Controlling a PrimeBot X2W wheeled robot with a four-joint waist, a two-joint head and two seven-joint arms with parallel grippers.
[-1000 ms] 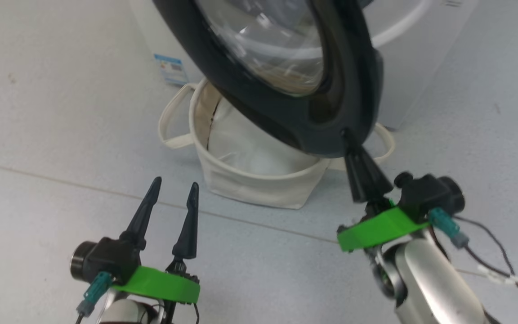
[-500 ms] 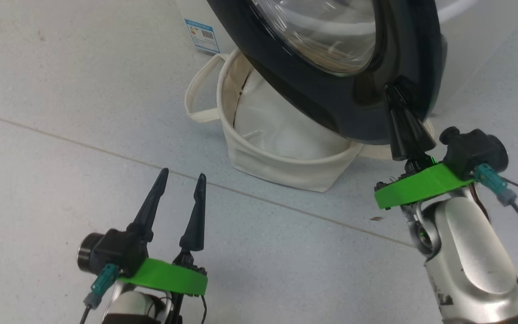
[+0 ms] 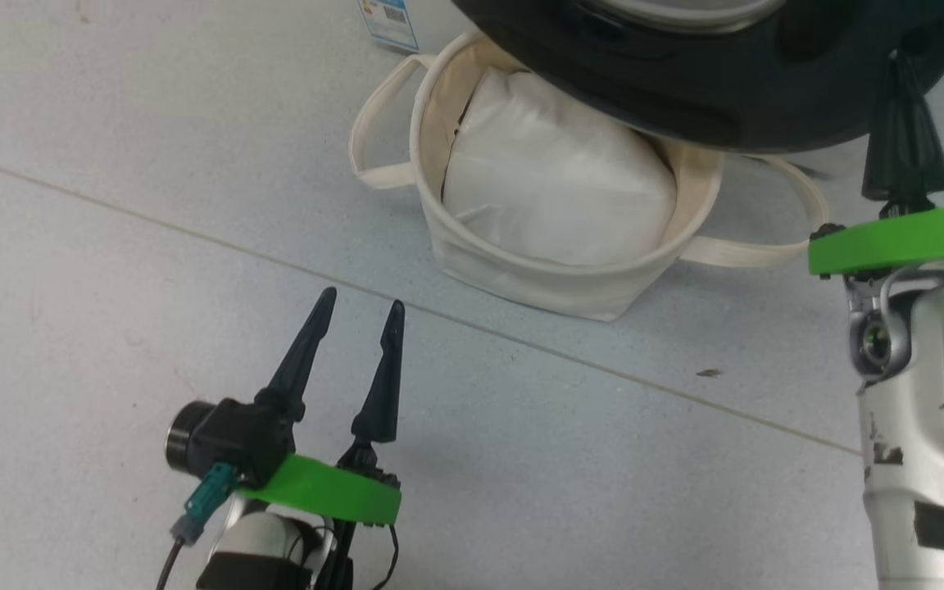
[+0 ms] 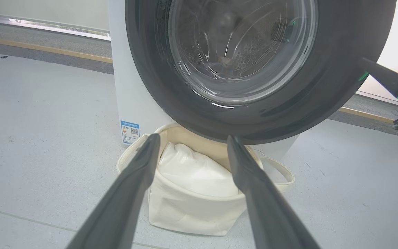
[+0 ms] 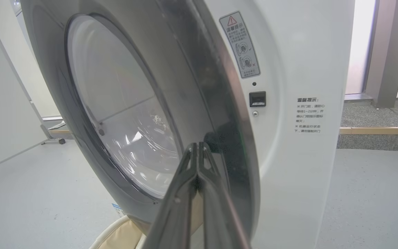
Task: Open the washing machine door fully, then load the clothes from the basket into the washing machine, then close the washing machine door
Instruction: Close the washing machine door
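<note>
Fingers first. The right gripper (image 5: 199, 147) has its 2 long dark fingers pressed flat together with nothing between them. Their joined tips sit against a dark recess at the edge of the washing machine door (image 5: 171, 69). From the head camera we see the same pair pointing up, tip touching the glossy black rim.

The left gripper (image 3: 362, 298) holds nothing. Its 2 fingers are spread wide and hang over the grey floor (image 3: 152, 188), well apart from everything else. They point toward the basket (image 3: 521, 283).

The door stands swung out from the white washing machine (image 5: 295, 69). That leaves the lock slot (image 5: 257, 99) and a warning sticker (image 5: 239, 45) on the front panel uncovered. The door's lower rim overhangs the back of the basket (we cannot tell whether the 2 touch).

The basket stands upright on the floor, close in front of the machine, with 1 loop handle out to each side. A white liner cloth (image 3: 554, 197) bulges inside it. A blue label (image 4: 130, 132) sits low on the machine, just beside the basket.

Through the glass bowl we note a small brownish shape (image 4: 225, 61) in the drum, too blurred to name.
</note>
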